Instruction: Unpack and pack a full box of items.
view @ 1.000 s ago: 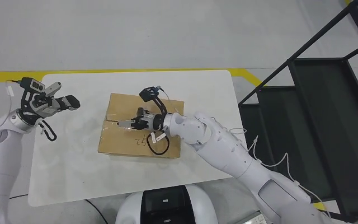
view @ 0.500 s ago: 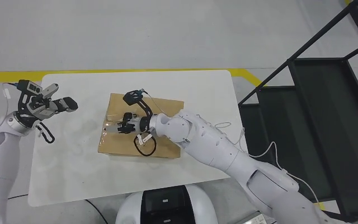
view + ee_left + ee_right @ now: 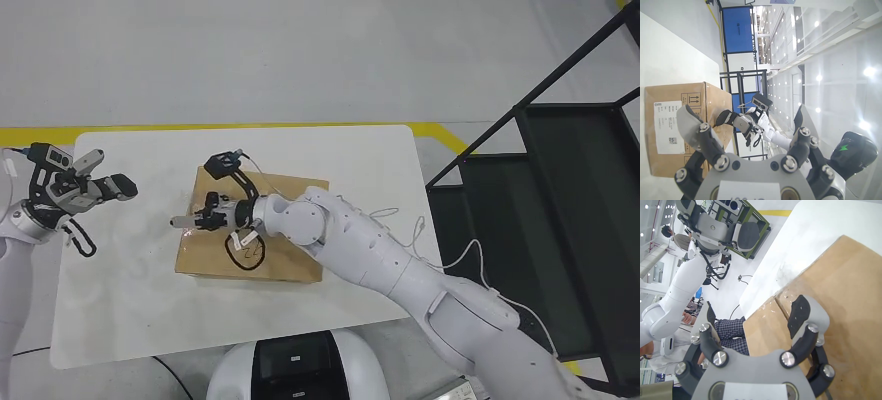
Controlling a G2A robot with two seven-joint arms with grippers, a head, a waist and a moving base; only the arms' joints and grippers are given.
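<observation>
The closed brown cardboard box [image 3: 215, 255] lies in the middle of the white table [image 3: 330, 150], its top seam taped. My right gripper [image 3: 192, 218] is open at the box's left end. In the right wrist view one finger [image 3: 800, 311] rests over the box top [image 3: 844, 285] beside the seam, and the other hangs past the edge. My left gripper [image 3: 112, 172] is open and holds nothing, raised over the table's left edge, well apart from the box. The left wrist view looks along its fingers [image 3: 689, 121] at the labelled end of the box [image 3: 662, 94] and the right gripper [image 3: 725, 117].
A black metal stair frame [image 3: 560, 200] stands to the right of the table. A yellow line [image 3: 150, 128] runs along the floor behind it. Bare table surface lies to the left of and in front of the box.
My right gripper has slid leftward across the box top, from its middle to its left end. The left arm has barely shifted.
</observation>
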